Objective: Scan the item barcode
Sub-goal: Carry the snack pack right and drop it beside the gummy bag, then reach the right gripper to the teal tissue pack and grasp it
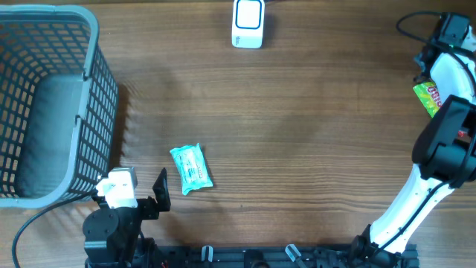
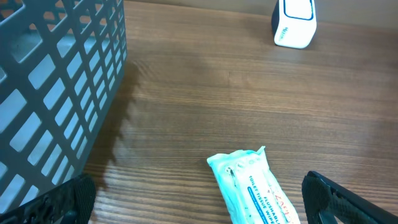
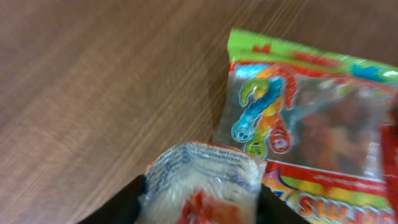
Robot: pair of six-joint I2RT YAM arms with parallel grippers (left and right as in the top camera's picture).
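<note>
The white scanner (image 1: 248,22) with a blue face stands at the table's far edge, also seen in the left wrist view as the scanner (image 2: 294,23). My right gripper (image 3: 199,200) is opening around a pale clear packet (image 3: 205,180) with red print and small lettering at its top edge. It is just above a green and red gummy candy bag (image 3: 311,124), which lies at the far right as the bag (image 1: 427,97). My left gripper (image 2: 202,204) stands open near the front left. A teal pack of wipes (image 2: 252,186) lies flat just to its right, untouched.
A grey plastic basket (image 1: 97,82) fills the left side, right beside my left arm. The teal wipes pack (image 1: 191,169) lies just right of that arm. Bare wooden table stretches between the wipes pack, the scanner and the right arm (image 1: 446,141).
</note>
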